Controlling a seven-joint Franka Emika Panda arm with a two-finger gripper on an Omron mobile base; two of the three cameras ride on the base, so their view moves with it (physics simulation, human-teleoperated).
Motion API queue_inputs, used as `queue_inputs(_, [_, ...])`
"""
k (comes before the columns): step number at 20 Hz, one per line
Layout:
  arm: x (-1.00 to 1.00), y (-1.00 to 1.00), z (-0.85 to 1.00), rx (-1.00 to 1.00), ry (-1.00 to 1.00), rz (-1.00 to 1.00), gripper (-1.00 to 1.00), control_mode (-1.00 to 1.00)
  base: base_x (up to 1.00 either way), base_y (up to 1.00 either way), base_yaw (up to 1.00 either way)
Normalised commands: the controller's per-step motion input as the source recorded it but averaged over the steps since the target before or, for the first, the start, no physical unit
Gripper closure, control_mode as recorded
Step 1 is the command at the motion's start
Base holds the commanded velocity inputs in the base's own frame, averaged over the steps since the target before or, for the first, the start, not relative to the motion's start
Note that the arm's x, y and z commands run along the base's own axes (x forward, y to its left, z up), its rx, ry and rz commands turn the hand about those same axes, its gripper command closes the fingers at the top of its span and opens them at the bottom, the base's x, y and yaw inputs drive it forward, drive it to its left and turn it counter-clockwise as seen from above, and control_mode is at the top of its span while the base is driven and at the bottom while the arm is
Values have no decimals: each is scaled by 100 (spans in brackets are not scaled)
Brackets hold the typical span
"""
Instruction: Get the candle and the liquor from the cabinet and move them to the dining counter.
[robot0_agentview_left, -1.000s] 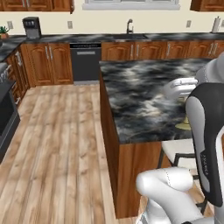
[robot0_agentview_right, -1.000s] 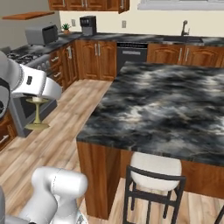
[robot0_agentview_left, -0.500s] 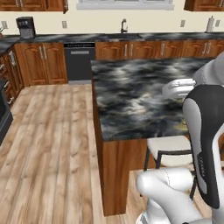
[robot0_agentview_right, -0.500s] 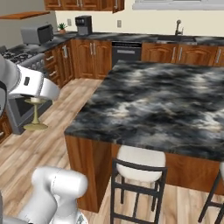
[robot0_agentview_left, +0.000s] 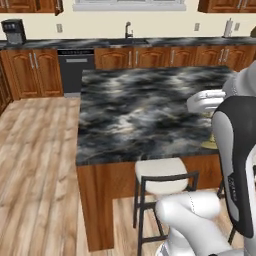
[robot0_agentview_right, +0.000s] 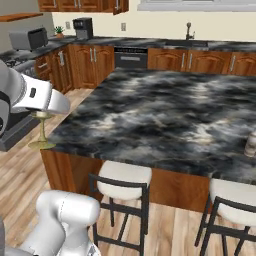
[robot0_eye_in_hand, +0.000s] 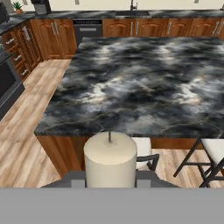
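My gripper (robot0_eye_in_hand: 109, 180) is shut on the candle (robot0_eye_in_hand: 109, 159), whose cream stick with its wick rises between the dark fingertips (robot0_eye_in_hand: 75, 178). In the right base view the candle's olive-gold holder (robot0_agentview_right: 42, 135) hangs under my hand, just off the left corner of the dining counter (robot0_agentview_right: 165, 110). The round foot (robot0_agentview_left: 210, 144) peeks out beside my arm in the left base view. A small greyish glass thing that looks like the liquor (robot0_agentview_right: 250, 144) stands on the counter, cut by the right edge. The cabinet (robot0_agentview_right: 85, 4) runs along the far wall's top.
Cream-seated stools (robot0_agentview_right: 125, 179) (robot0_agentview_right: 234, 195) (robot0_agentview_left: 162, 175) stand at the island's near side. Base cabinets, a dishwasher (robot0_agentview_right: 130, 56) and a sink faucet (robot0_agentview_right: 189, 31) line the far wall. A stove (robot0_agentview_right: 15, 125) sits at the left. Wooden floor (robot0_agentview_left: 35, 165) lies open left of the island.
The base has driven, so the whole scene shifted: the island now sits nearer and more central, with the stools in front. The candle stays in my gripper.
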Motion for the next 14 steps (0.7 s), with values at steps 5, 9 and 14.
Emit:
queue_inputs(5, [0, 0, 0, 0, 0, 0, 100, 100, 38, -52, -7])
queue_inputs(9, [0, 0, 0, 0, 0, 0, 100, 100, 51, -26, -11])
queue_inputs(14, [0, 0, 0, 0, 0, 0, 100, 100, 43, -2, -8])
